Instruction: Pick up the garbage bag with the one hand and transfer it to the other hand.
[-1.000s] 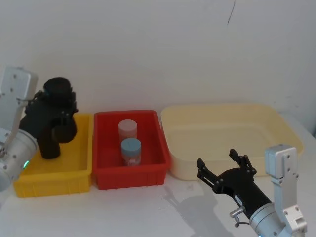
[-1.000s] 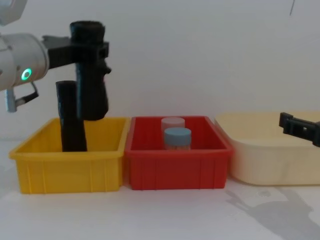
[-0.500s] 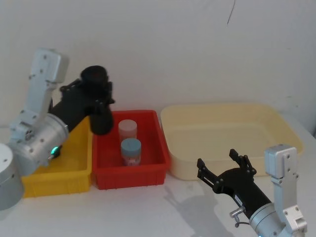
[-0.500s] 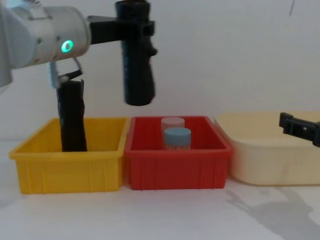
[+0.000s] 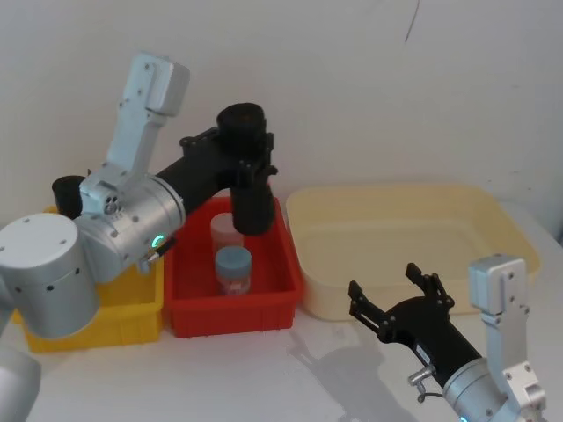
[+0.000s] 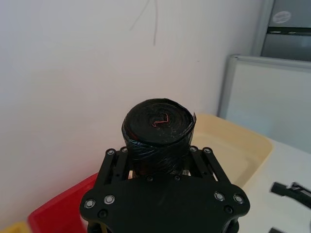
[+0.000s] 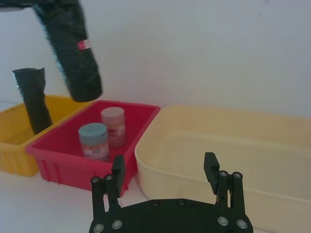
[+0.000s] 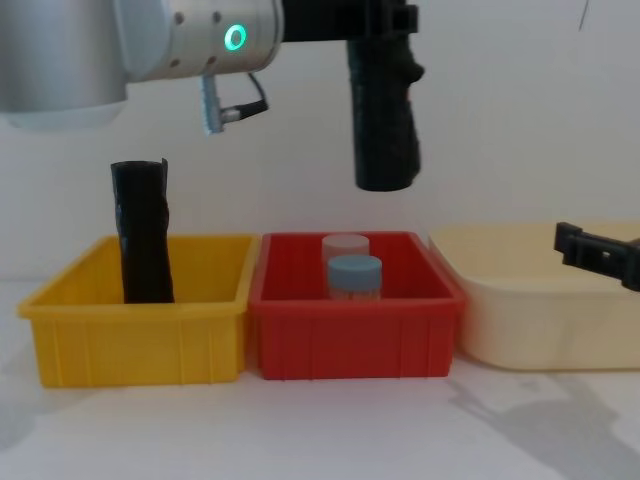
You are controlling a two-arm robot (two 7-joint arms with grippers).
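Find the left gripper [image 5: 250, 163] raised high above the red bin [image 5: 234, 314], fingers clamped on the upper part of the garbage bag [image 5: 254, 204]. See the garbage bag hanging upright in the air, touching nothing else, lower end well above the jars; in the chest view, placed a little right of the red bin's middle. Note a green ring light [image 8: 235, 38] lit on the left arm. From the left wrist camera, look onto the roll's wound top end, seated between the black finger plates. Count two jars standing in the red bin: a blue-capped jar [image 5: 234, 268] in front, a pink-capped jar [image 5: 227, 230] just behind; touching or not, cannot tell. Spot a second black roll [image 8: 142, 238] standing upright in the yellow bin [image 8: 130, 345], left of the red one, the two bins side by side. Place the cream tub [image 5: 400, 195] just right of the red bin. Find the right gripper [image 5: 384, 283] low at the front right, over the desk [image 5: 264, 369] just before the cream tub, fingers spread wide apart and holding nothing, well apart from the garbage bag.
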